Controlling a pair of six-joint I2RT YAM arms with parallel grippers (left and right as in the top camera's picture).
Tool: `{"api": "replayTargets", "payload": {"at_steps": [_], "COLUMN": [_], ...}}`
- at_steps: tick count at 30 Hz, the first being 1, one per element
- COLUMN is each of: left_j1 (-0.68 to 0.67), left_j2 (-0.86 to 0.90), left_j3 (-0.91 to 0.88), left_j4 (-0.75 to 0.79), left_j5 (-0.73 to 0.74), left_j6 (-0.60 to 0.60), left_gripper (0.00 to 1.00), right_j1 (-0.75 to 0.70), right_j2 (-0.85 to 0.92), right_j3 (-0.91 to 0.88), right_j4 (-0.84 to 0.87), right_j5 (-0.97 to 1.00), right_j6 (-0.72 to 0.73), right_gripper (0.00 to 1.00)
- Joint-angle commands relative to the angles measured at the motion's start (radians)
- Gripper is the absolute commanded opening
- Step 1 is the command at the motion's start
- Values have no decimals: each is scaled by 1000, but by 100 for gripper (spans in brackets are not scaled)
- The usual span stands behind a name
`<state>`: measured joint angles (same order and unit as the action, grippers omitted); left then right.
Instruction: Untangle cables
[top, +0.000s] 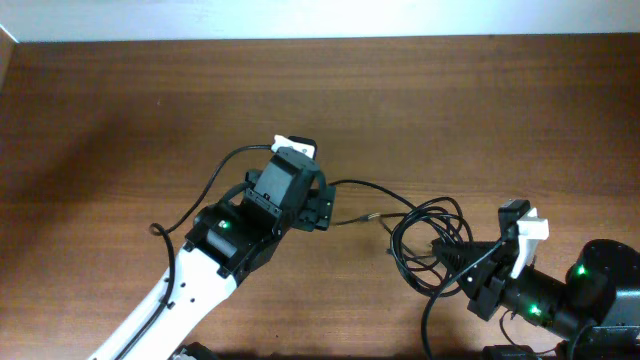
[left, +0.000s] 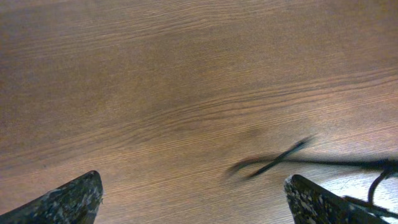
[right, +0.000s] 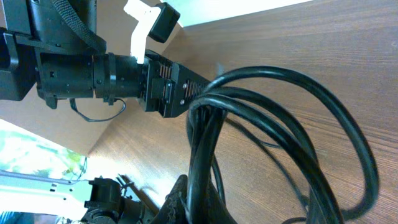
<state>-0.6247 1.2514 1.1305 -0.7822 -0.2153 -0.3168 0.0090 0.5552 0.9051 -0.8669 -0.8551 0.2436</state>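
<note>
Blurred cable tip (left: 283, 157); right pincer (right: 186, 202) buried under cable loops (right: 202, 143).

Bare table (top: 100, 110) lies open across the left and far side; cable loops (top: 432, 245) block the right

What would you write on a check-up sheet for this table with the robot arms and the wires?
Surface: brown wooden table, grain showing.
Job's things: black cable bundle, looped and tangled, on the right side of the table.
Clutter: nothing seen.
Grippers: left gripper open, holding nothing; right gripper appears shut on the bundle, its fingers mostly hidden.
Cables: a loose cable end hangs in the air in front of the left gripper, not held.
Surroundings: white wall behind the table's far edge.
</note>
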Motion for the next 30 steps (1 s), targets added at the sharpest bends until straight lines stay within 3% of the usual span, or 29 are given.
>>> {"api": "replayTargets", "payload": {"at_steps": [1, 4, 8, 11, 15, 16, 17, 18, 22, 30], "left_j1": [8, 8, 8, 8, 8, 8, 8, 8, -11, -84], "left_j2": [-6, -14, -38, -39, -38, -38, -38, -38, -38, 5], "left_j3": [3, 3, 4, 4, 4, 4, 3, 3, 3, 3], "left_j4": [3, 14, 49, 48, 48, 48, 48, 48, 118, 206], "left_j5": [-14, 120, 603, 785, 948, 991, 1024, 1032, 1032, 1019], "left_j6": [62, 146, 380, 401, 401, 401, 401, 401, 328, 329], "left_gripper": [94, 91, 84, 70, 77, 87, 96, 98, 99, 100], "right_j1": [-3, -3, -3, -3, -3, -3, -3, -3, -3, -3], "right_j2": [-9, -9, -9, -9, -9, -9, -9, -9, -9, -9], "right_j3": [14, 14, 14, 14, 14, 14, 14, 14, 14, 14], "right_j4": [5, -7, -12, -12, -12, -12, -12, -12, -8, 42], "right_j5": [3, 40, 56, 67, 67, 66, 66, 65, 46, -84], "right_j6": [-3, -3, -3, -3, -3, -3, -3, -3, 1, 1], "right_gripper": [4, 4, 4, 4, 4, 4, 4, 4, 4, 4]}}
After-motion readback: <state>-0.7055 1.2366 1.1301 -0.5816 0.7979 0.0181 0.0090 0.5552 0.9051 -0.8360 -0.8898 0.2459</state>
